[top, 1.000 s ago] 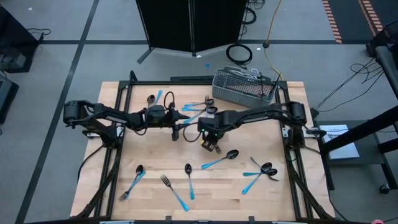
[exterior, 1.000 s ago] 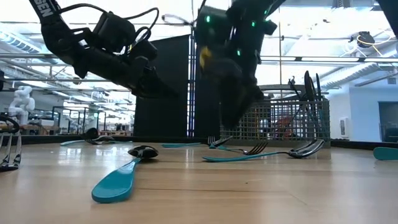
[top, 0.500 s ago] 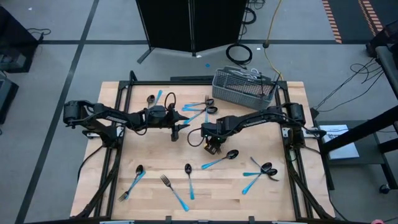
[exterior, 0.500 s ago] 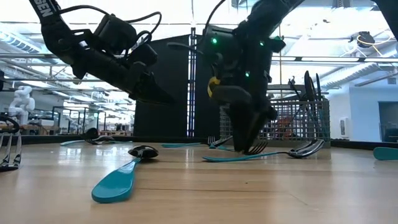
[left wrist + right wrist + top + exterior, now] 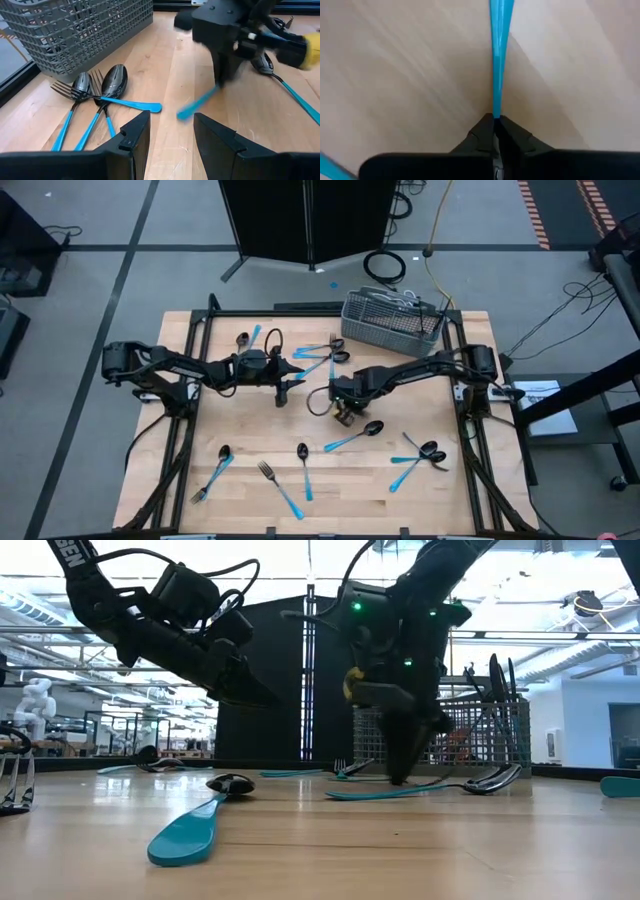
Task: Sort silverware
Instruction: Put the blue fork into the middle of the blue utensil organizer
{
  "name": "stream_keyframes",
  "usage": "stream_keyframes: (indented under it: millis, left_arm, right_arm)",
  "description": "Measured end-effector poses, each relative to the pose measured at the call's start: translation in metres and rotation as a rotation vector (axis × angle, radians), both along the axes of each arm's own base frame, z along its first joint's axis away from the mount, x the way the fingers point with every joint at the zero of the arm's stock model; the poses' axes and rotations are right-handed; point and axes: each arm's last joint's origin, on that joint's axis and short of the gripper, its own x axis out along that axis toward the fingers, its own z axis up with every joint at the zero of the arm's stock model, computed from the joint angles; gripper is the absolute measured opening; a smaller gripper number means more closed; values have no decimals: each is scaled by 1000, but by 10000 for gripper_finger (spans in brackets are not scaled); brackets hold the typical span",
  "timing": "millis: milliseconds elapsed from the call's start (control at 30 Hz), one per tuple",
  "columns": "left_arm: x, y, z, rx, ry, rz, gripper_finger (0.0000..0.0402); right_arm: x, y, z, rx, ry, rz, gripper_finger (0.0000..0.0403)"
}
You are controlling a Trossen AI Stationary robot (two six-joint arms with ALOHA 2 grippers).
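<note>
Right gripper (image 5: 343, 416) is down at bench centre, fingers (image 5: 481, 131) pinched shut on a blue-handled utensil (image 5: 498, 60) by its handle; which kind cannot be told, as the head is hidden. Left gripper (image 5: 284, 386) hangs just left of it over the bench, fingers (image 5: 129, 140) apart and empty.

Progress is judged early. A few pieces are seen standing in the wire-mesh basket (image 5: 390, 320) at the far right corner, but most silverware is left loose: a cluster of forks and spoons (image 5: 92, 92) just near-left of the basket, a spoon (image 5: 245, 340) far left, a spoon (image 5: 355, 436) right beside the right gripper, a fork (image 5: 280, 488) and two spoons (image 5: 303, 468) along the near edge, a pile (image 5: 420, 456) near right.

Open bench (image 5: 440, 400) is seen between gripper and basket; the route there looks clear. The basket sits close to the far edge. Left arm is close, so crowding is possible at centre.
</note>
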Motion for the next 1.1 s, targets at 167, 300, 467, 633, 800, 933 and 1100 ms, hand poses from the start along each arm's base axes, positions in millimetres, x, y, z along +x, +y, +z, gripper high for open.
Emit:
stream_keyframes:
  millis: [167, 300, 467, 633, 800, 933, 1100]
  left_arm:
    - [0, 0, 0, 0, 0, 0, 148]
    - [0, 0, 0, 1, -1, 0, 148]
    - [0, 0, 0, 1, 1, 0, 148]
    - [0, 0, 0, 1, 1, 0, 148]
    - [0, 0, 0, 1, 2, 1, 148]
    - [0, 0, -1, 8, 8, 2, 148]
    - [-3, 4, -4, 36, 46, 1, 148]
  right_arm:
    - [-12, 6, 40, -75, -80, 9, 3]
    - [-21, 12, 71, -150, -179, 52, 2]
    - [-40, 15, 115, -319, -304, 93, 1]
    - [-65, 11, 156, -532, -388, 175, 1]
    - [-87, 5, 194, -822, -421, 308, 0]
    - [-100, 0, 225, -1113, -377, 426, 0]
    - [-103, -28, 243, -1331, -198, 516, 0]
